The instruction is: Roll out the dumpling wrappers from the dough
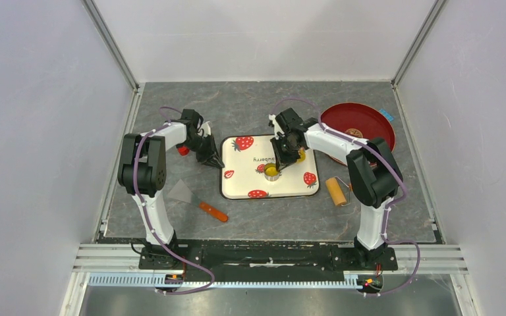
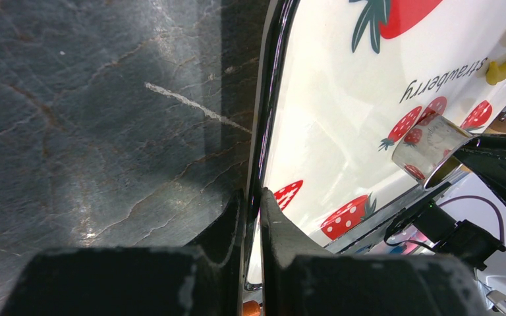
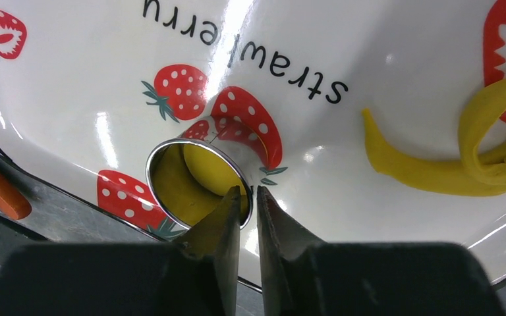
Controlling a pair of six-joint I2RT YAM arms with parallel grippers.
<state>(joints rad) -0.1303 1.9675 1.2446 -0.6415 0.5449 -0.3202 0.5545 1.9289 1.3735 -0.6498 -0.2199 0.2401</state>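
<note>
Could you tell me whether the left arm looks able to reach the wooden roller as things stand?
Probably not: the left hand is clamped on the tray's left rim, and the roller lies beyond the tray's far side, beside the right arm.

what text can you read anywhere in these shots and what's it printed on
"strawberry": black print on the white tray, among the strawberry pictures; it is upside down in all three views.
Mark at the middle of the red plate: too small to read.
Blue tag beside that plate: too small to read.
</note>
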